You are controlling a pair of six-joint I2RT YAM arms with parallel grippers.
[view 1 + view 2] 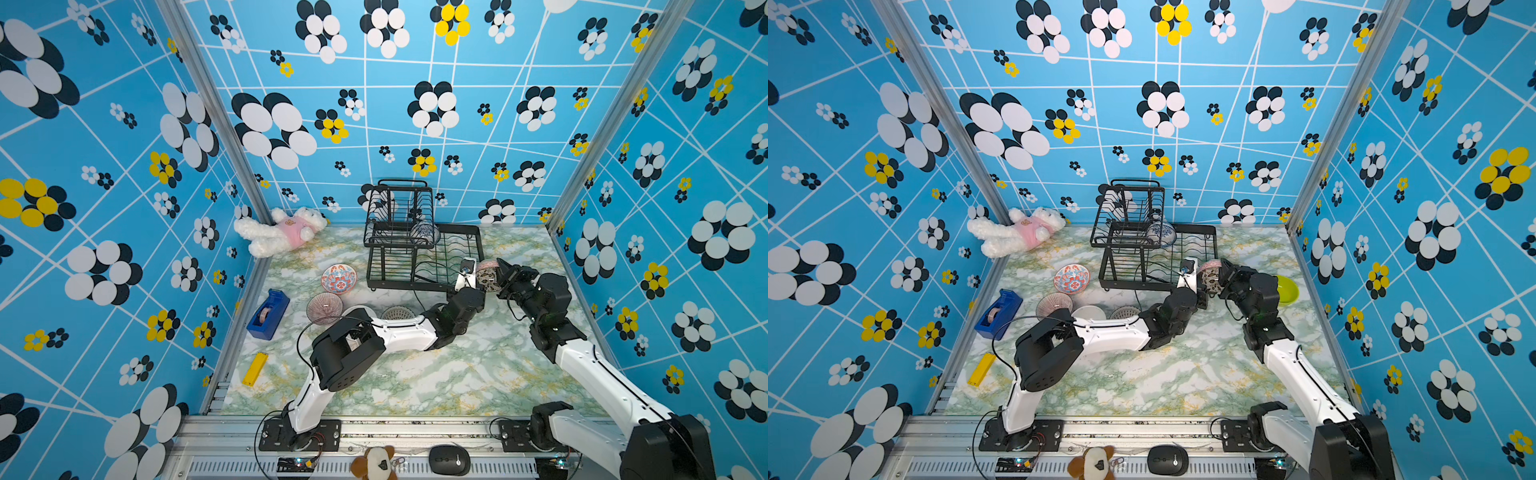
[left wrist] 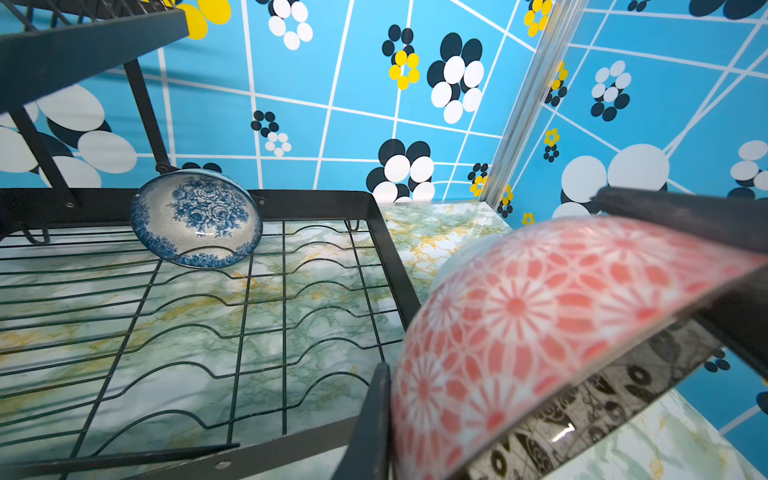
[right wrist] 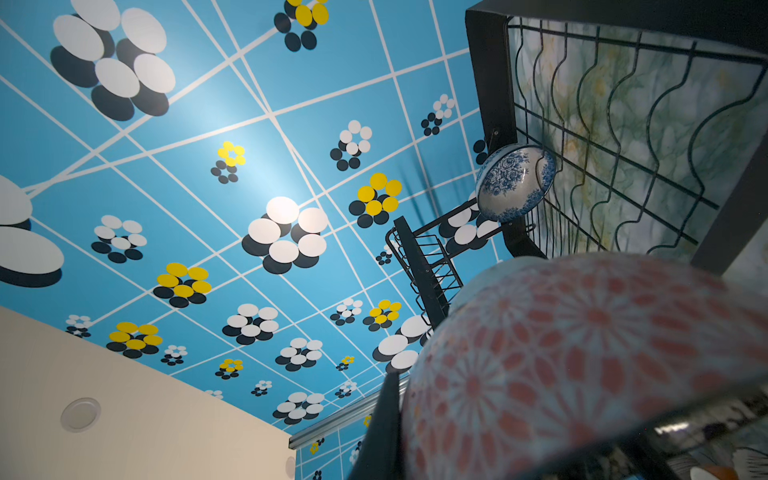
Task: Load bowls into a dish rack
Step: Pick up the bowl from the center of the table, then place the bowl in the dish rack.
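left claw (image 1: 475,275): narrow, clamped on the pink bowl's rim; in the left wrist view one finger (image 2: 374,415) lies against the bowl's outer wall.
right claw (image 1: 500,271): also narrow, pinching the same bowl from the opposite side; in the right wrist view a dark finger (image 3: 382,424) sits beside the bowl.
pink bowl (image 1: 487,277): between the two claws and tipped on edge. Its pink-flowered outside faces the rack and its black-and-white inside faces back toward the arms.
rack (image 1: 457,227): just ahead of both claws, with its near right corner beside the pink bowl. Whether the two touch cannot be told.
blue bowl (image 1: 424,232): in the rack, ahead of the claws at the far end, propped on edge in the wire slots.
floral bowl (image 1: 338,277): well to the left of the left claw, rim up on the worktop (image 1: 415,374), near the rack's left side.
ribbed bowl (image 1: 324,307): left of and behind the left claw, near the floral bowl.
white bowl (image 1: 1088,311): behind the left claw, just beside the ribbed bowl, partly hidden by the left arm (image 1: 399,332).
grey bowl (image 1: 397,312): behind the left claw, half hidden by the same arm.
green bowl (image 1: 1287,289): right of the right claw on the worktop, partly behind the right arm (image 1: 582,361); seen in a top view.
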